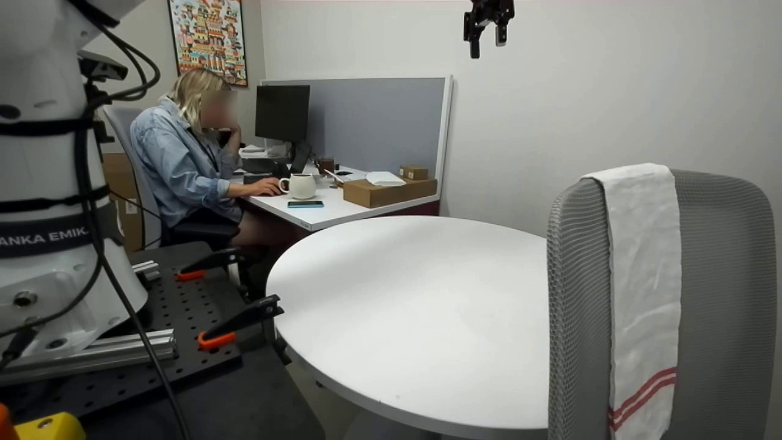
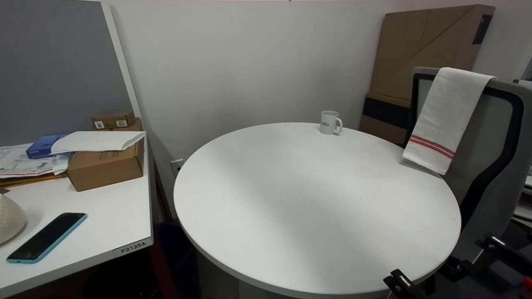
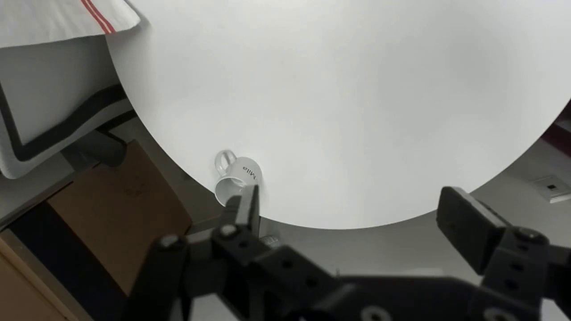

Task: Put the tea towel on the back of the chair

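Observation:
The white tea towel with red stripes hangs over the top of the grey mesh chair's back. The towel shows in both exterior views (image 1: 644, 275) (image 2: 449, 116), and so does the chair (image 1: 727, 275) (image 2: 484, 145). In the wrist view the towel's striped end (image 3: 58, 20) is at the top left, with part of the chair (image 3: 53, 80) below it. My gripper (image 1: 487, 47) is high above the table, apart from the towel. In the wrist view the gripper (image 3: 350, 196) has its fingers wide apart with nothing between them.
A round white table (image 1: 415, 305) stands beside the chair. A white mug (image 2: 327, 123) is near its far edge; it also shows in the wrist view (image 3: 245, 171). Cardboard boxes (image 2: 419, 50) stand behind the chair. A person (image 1: 183, 153) sits at a desk (image 1: 342, 208) with a screen.

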You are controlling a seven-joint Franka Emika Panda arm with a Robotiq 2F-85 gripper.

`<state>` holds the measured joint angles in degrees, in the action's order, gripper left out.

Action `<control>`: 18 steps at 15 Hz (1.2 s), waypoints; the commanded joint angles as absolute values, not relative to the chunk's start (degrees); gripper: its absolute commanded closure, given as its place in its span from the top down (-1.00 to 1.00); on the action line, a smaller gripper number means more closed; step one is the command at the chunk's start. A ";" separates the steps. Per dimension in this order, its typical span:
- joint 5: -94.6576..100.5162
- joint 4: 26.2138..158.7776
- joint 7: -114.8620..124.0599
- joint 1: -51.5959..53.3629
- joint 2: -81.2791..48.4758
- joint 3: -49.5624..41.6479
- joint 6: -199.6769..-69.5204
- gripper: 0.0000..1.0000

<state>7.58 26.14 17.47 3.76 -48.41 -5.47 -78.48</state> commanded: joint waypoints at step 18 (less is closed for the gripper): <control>14.98 24.26 31.19 8.88 -55.13 -11.69 -98.59 1.00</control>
